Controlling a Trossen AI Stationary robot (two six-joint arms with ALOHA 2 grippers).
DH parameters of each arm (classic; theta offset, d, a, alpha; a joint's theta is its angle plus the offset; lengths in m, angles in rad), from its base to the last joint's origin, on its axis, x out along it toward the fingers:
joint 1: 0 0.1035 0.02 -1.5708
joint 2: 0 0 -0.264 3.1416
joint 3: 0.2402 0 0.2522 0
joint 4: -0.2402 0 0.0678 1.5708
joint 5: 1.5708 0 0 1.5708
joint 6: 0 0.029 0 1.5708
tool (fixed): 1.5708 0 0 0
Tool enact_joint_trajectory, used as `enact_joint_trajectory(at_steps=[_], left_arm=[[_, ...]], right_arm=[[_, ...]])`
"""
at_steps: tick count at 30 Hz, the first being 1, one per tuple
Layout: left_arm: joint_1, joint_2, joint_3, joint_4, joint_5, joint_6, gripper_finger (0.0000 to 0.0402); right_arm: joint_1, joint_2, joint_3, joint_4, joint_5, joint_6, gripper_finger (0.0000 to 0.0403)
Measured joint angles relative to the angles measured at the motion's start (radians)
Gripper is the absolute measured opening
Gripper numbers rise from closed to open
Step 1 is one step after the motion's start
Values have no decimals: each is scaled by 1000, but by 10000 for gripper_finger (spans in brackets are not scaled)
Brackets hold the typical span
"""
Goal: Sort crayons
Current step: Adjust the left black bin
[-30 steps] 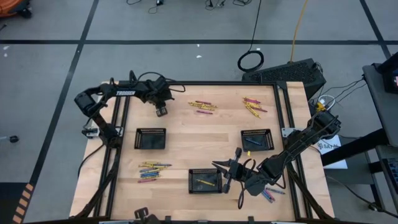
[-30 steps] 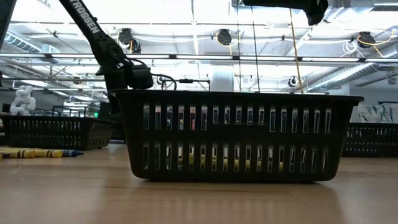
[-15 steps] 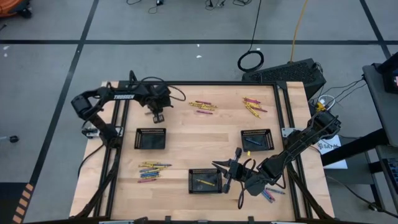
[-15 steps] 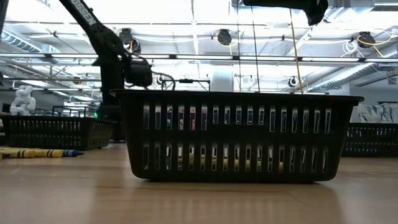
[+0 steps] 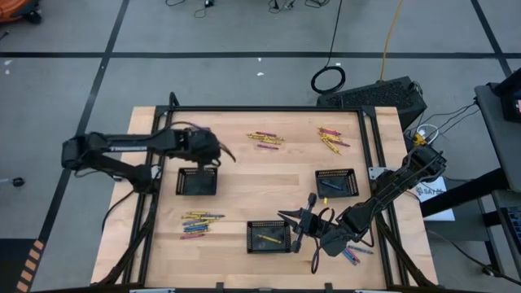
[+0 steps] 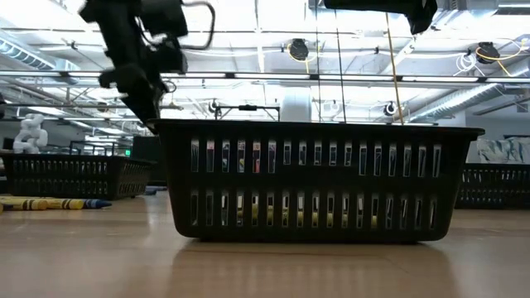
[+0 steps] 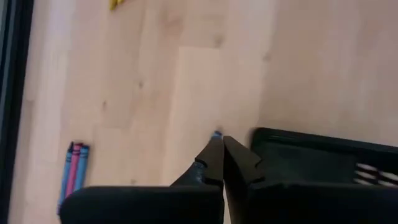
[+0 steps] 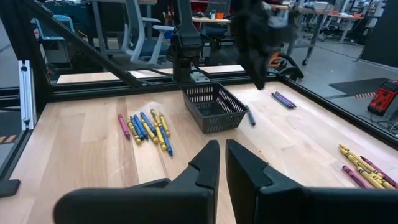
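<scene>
my left gripper (image 7: 217, 142) pressed shut, nothing pinched between fingers, hovering at edge of left tray (image 5: 197, 181); tray lies directly below.

arms: dark, jointed | left pincer (image 7: 222, 146): black tapered fingers | right pincer (image 8: 222, 155): black, cabled

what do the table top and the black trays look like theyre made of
Table top: apparently wood, pale planks with visible grain and seams, smooth low-sheen finish. Trays, such as the front one: probably moulded plastic, possibly coated metal; matte black walls pierced by even vertical slots.
</scene>
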Motion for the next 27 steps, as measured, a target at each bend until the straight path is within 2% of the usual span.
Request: enact_joint_trajectory(at_steps=[4, 9, 16, 20, 27], left_arm=[[-20, -10, 1, -47, -49, -25, 1], [86, 62, 1, -57, -76, 37, 0], [224, 173, 1, -95, 88, 237, 0], [238, 222, 1, -138, 100, 341, 0], [237, 203, 2, -201, 117, 342, 0]], right_arm=[[0, 0, 0, 0, 0, 0, 13], [0, 0, 0, 2, 0, 15, 13], [0, 0, 0, -4, -1, 26, 13], [0, 0, 0, -8, -1, 21, 13], [0, 0, 0, -26, -1, 19, 13]])
